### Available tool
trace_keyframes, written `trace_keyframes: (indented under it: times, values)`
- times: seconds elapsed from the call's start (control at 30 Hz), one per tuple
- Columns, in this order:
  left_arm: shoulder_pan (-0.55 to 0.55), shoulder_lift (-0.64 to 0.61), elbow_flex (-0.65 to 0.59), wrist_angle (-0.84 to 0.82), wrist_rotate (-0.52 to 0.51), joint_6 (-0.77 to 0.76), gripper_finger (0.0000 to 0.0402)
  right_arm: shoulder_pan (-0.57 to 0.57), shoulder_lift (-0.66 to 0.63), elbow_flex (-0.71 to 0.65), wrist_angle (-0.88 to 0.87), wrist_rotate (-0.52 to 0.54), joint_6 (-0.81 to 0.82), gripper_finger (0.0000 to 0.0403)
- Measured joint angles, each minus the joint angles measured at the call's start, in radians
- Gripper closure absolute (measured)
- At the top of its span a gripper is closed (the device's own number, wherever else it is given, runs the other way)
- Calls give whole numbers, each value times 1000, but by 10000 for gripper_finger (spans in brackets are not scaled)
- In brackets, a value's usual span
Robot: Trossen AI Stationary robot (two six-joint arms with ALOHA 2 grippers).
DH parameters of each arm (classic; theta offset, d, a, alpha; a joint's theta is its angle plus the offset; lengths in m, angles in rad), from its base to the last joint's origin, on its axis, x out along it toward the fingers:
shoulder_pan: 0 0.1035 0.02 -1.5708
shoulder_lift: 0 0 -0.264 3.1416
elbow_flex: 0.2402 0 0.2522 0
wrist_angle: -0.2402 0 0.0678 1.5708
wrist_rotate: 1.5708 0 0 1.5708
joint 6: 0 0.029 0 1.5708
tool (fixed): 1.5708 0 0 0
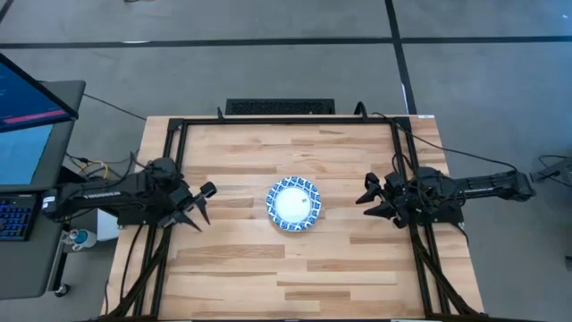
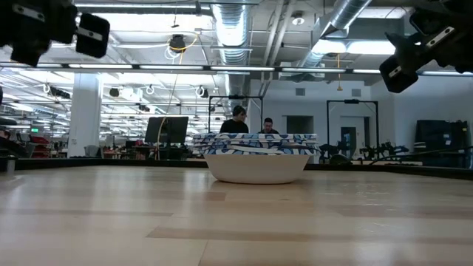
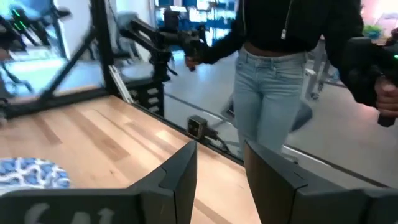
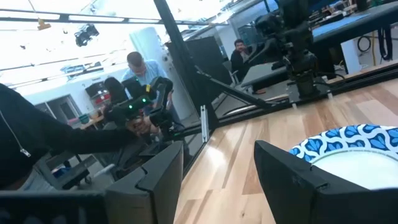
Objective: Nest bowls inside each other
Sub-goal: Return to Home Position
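The bowls (image 1: 294,204) sit nested as one stack at the middle of the wooden table, white inside with blue-and-white patterned rims. The low view shows the stack (image 2: 257,159) resting on its base, with several rims layered at its top. My left gripper (image 1: 206,204) hovers open to the stack's left, above the table, and points level past the stack's front side. The left wrist view catches only the edge of the bowls (image 3: 31,173), off to one side of my left gripper (image 3: 221,155). My right gripper (image 1: 366,199) hovers open to the stack's right. The bowls (image 4: 354,149) lie just past my right gripper (image 4: 217,152).
A black frame rail (image 1: 179,134) runs round the table's left, far and right sides. A screen and keyboard (image 1: 22,134) stand off the left edge. A person in jeans (image 3: 273,87) stands beyond the table. Bare wood (image 1: 295,277) lies near the front edge.
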State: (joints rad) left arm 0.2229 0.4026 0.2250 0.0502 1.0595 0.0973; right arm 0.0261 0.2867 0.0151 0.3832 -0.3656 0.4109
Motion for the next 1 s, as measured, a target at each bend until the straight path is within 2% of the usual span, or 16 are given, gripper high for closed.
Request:
trace_keyframes:
  times: [0.07,0.13,0.2,0.27,0.4,0.5,0.67,0.83,1.0]
  values:
    - [7,-4,-73,159,-37,-43,278,0,0,0,0,0,0,182]
    - [12,-5,-148,320,-133,-144,278,0,0,0,0,0,0,182]
    - [16,-4,-214,415,-228,-260,278,0,0,0,0,0,0,182]
    - [17,-6,-207,357,-265,-311,278,0,0,0,-1,0,0,182]
    - [16,-8,-200,371,-204,-322,278,0,0,0,-2,0,0,182]
    - [16,-10,-200,359,-222,-315,278,0,0,0,-13,3,-12,182]
    - [16,-10,-200,294,-295,-245,278,-4,0,0,-44,25,-147,182]
    - [16,-10,-200,276,-316,-151,278,-31,0,0,-151,98,-175,182]
    - [16,-10,-200,259,-313,-163,278,-46,0,0,-103,33,-207,182]
